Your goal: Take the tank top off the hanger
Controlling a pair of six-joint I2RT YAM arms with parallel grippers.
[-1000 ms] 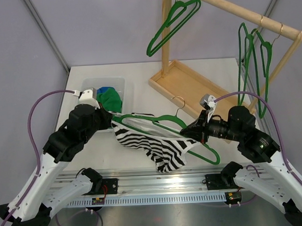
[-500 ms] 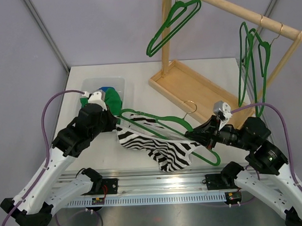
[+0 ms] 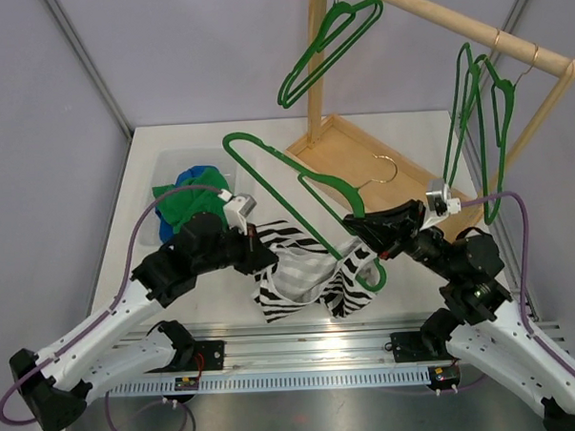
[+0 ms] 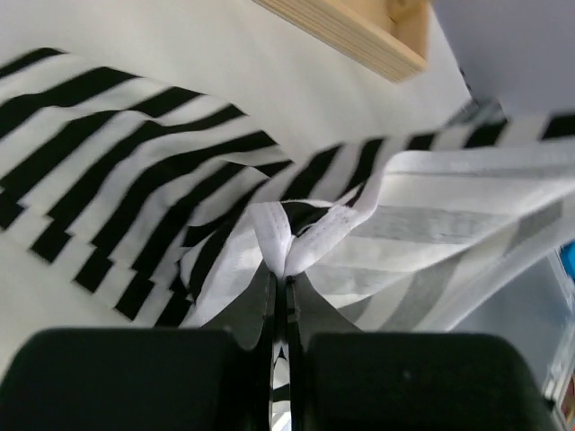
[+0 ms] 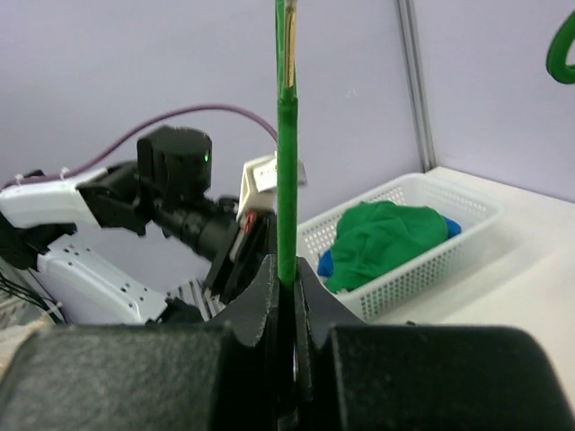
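A: Near the middle of the white worktop (image 3: 398, 125), where is the black-and-white striped tank top (image 3: 300, 277) now?
B: Hanging bunched under the green plastic hanger (image 5: 286, 180). Half a second ago it was held stretched out in the air.
A: And that hanger?
B: Nearly flat before; now tipped up, its left end high. Right fingers (image 5: 274, 292) are clamped on it.
A: Left fingers (image 4: 280, 292)?
B: Pinched tight on the top's white hem. Whether a strap still loops the hanger, I cannot tell.
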